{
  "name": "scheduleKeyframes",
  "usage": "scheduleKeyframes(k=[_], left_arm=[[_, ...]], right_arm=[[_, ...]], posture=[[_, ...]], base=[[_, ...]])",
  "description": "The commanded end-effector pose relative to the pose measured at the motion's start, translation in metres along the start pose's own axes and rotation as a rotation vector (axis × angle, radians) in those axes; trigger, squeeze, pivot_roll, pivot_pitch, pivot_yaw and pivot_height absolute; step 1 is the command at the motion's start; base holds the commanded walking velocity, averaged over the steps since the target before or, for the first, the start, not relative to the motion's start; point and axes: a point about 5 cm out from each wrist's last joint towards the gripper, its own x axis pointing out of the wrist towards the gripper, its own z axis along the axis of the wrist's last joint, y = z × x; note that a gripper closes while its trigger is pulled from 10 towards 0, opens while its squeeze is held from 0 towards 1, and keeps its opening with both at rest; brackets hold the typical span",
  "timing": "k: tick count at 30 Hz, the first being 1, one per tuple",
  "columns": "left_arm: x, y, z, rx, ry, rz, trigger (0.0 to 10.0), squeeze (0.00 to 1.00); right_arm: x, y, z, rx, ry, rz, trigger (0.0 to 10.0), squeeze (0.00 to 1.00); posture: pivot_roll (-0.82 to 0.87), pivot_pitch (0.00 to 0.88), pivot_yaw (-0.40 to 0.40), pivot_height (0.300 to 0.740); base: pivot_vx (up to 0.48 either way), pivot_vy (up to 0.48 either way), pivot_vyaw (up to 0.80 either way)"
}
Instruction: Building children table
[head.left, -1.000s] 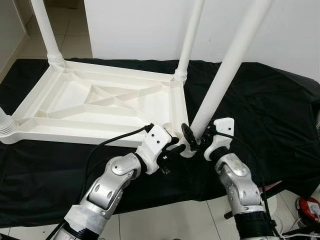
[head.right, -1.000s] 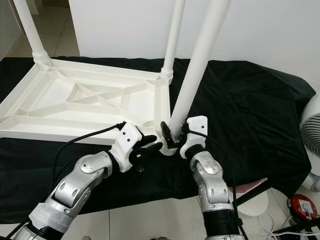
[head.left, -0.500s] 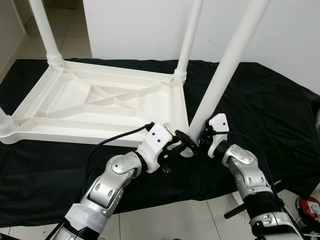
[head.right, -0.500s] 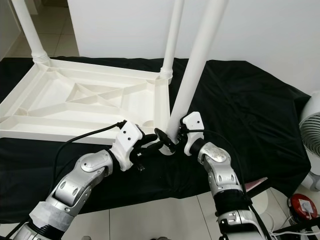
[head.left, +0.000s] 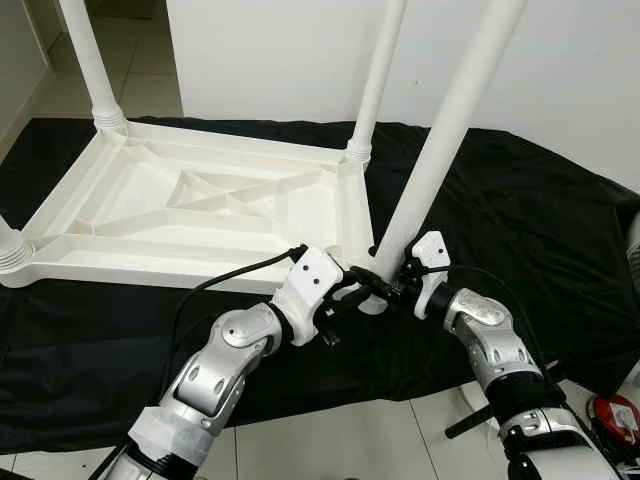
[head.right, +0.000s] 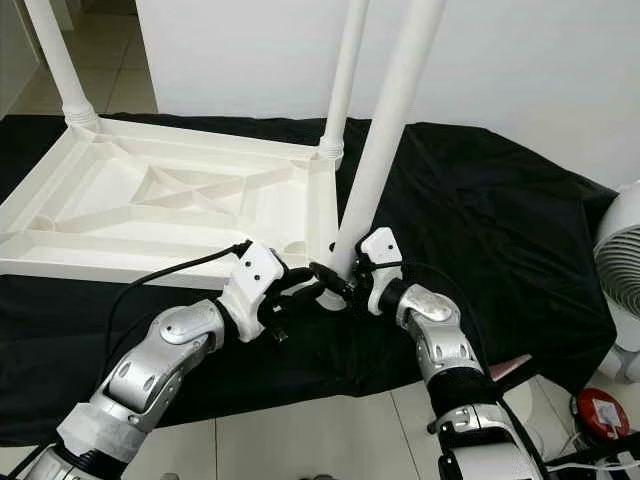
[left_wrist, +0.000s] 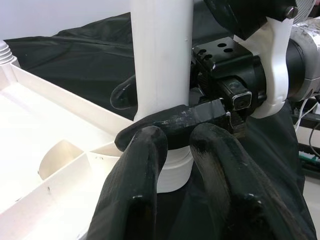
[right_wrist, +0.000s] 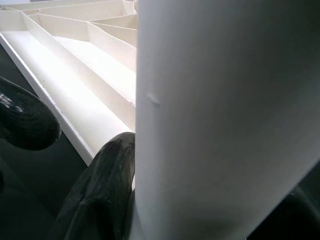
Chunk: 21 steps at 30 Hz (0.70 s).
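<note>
A white plastic table (head.left: 150, 205) lies upside down on a black cloth. Three legs stand in its corners: far left (head.left: 90, 60), far right (head.left: 378, 70) and near left (head.left: 8, 248). At the near right corner a fourth white leg (head.left: 445, 140) leans to the right, its ribbed base (left_wrist: 172, 167) at the corner socket. My right gripper (head.left: 385, 274) is shut on this leg just above the base, one finger (right_wrist: 97, 185) curling round it. From the left, my left gripper (head.left: 348, 290) sits with its fingers (left_wrist: 140, 170) close together, their tips against the right gripper's finger.
The black cloth (head.left: 520, 200) covers the low platform, whose front edge runs just below my arms, with tiled floor (head.left: 330, 450) beyond it. A white fan (head.right: 622, 260) and a red object (head.right: 592, 410) stand on the floor at the right. A white wall rises behind.
My right wrist has turned round the leg, with its elbow swinging out to the right. The leg stands slightly more upright. The left gripper has barely moved.
</note>
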Motion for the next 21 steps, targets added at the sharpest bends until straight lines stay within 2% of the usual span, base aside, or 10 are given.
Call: scheduleKeyframes(k=[1,6,9,14,15,16,17,20,21], left_arm=[[0.000,-0.002,-0.003,-0.003,0.015,-0.022,10.0,0.00],[0.001,-0.002,-0.003,-0.002,0.013,-0.024,10.0,0.00],[0.002,-0.002,-0.004,-0.004,0.014,-0.026,10.0,0.00],[0.003,-0.004,-0.006,-0.009,0.018,-0.029,10.0,0.00],[0.002,-0.005,-0.006,-0.010,0.019,-0.034,10.0,0.00],[0.002,-0.005,-0.006,-0.010,0.019,-0.034,10.0,0.00],[0.002,-0.005,-0.006,-0.011,0.020,-0.034,10.0,0.00],[0.002,-0.005,-0.006,-0.010,0.021,-0.034,10.0,0.00],[0.002,-0.004,-0.006,-0.011,0.022,-0.034,10.0,0.00]], right_arm=[[-0.002,0.006,-0.012,0.071,0.023,0.006,10.0,0.00],[-0.001,0.008,-0.012,0.080,0.003,-0.071,10.0,0.00],[0.002,0.008,-0.015,0.063,0.043,-0.141,10.0,0.00],[0.007,0.019,-0.015,0.050,0.060,-0.238,10.0,0.00],[0.010,0.024,-0.014,0.088,0.061,-0.390,10.0,0.00],[0.010,0.024,-0.014,0.088,0.061,-0.390,10.0,0.00],[0.010,0.027,-0.013,0.106,0.058,-0.464,10.0,0.00],[0.010,0.031,-0.013,0.107,0.061,-0.520,10.0,0.00],[0.010,0.039,-0.013,0.122,0.059,-0.632,10.0,0.00]], posture=[[0.09,0.031,-0.112,0.740],[0.08,0.031,-0.111,0.740],[0.08,0.033,-0.112,0.740],[0.08,0.036,-0.109,0.740],[0.08,0.036,-0.110,0.740],[0.08,0.036,-0.110,0.740],[0.08,0.037,-0.110,0.740],[0.08,0.038,-0.110,0.740],[0.08,0.039,-0.108,0.740]], base=[[0.000,0.000,0.00],[0.000,0.000,0.00],[0.000,0.000,0.00],[0.000,0.000,0.00],[0.000,0.000,0.00],[0.000,0.000,0.00],[0.000,0.000,0.00],[0.000,0.000,0.00],[0.000,0.000,0.00]])
